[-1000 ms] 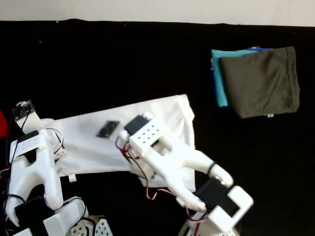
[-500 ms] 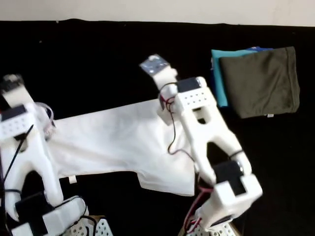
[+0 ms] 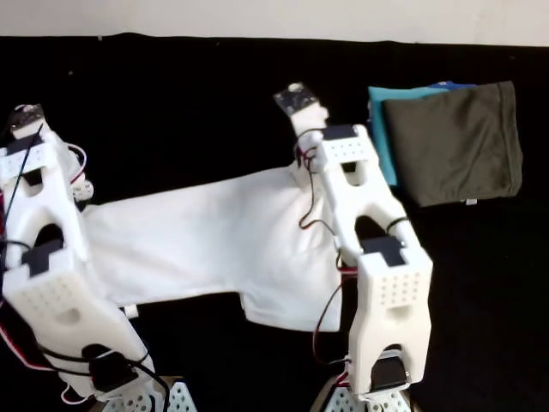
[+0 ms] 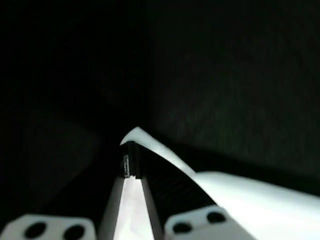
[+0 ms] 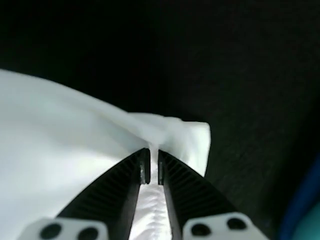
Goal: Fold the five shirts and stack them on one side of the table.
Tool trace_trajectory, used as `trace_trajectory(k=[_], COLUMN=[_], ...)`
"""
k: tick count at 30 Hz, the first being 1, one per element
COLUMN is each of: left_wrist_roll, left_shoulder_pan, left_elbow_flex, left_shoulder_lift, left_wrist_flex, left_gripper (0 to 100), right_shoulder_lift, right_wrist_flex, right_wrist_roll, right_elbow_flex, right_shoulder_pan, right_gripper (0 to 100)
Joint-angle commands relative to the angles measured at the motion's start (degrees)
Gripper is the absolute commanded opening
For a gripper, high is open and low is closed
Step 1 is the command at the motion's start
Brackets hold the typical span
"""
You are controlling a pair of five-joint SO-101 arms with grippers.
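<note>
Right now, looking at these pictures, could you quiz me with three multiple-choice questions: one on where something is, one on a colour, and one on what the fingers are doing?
1. Where does the folded stack lie?
A. on the table's right side, apart from the white shirt
B. under the left arm
C. on the floor

2. What colour is the stack's top shirt?
A. yellow
B. dark grey-green
C. pink

3. What are the right arm's fingers doing?
A. spread wide in the air
B. shut on the stack
C. shut and pressing on the white shirt's edge

Answers:
1 A: the high view shows black table between the two.
2 B: it covers the teal layer.
3 C: the right wrist view shows them pressing on top of the white cloth.
</note>
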Motion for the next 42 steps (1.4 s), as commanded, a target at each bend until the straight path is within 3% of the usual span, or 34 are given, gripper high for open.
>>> trace_trajectory(k=[1,10,21,25,34,42], left_wrist_roll=[-0.26,4.48,4.84,2.46,1.05,0.79], left_shoulder_pan=[-0.66,-2.33,-1.80,-3.12,-1.63,1.19], left_elbow_flex=[-9.19,-21.41,-46.81,-50.33,-14.64,33.71], left_shoulder_lift=[5.76,11.03,10.95,8.84,-18.07,-45.76], left_wrist_flex=[0.26,8.88,38.77,41.14,39.21,12.75], left_gripper=[1,1,1,1,1,1], right_shoulder_lift=[2.59,0.84,-11.56,-15.34,-19.91,-25.80], right_wrist_flex=[-0.75,6.55,19.56,23.43,33.80,40.31], right_wrist_roll=[0.70,0.70,0.62,0.62,0.62,0.62], right_elbow_flex=[-7.43,-13.58,-16.04,-15.87,-15.69,-15.52], right_shoulder_pan=[2.68,2.51,-0.13,-0.75,-2.24,-4.97], right_gripper=[4.8,4.8,4.8,4.8,4.8,4.5])
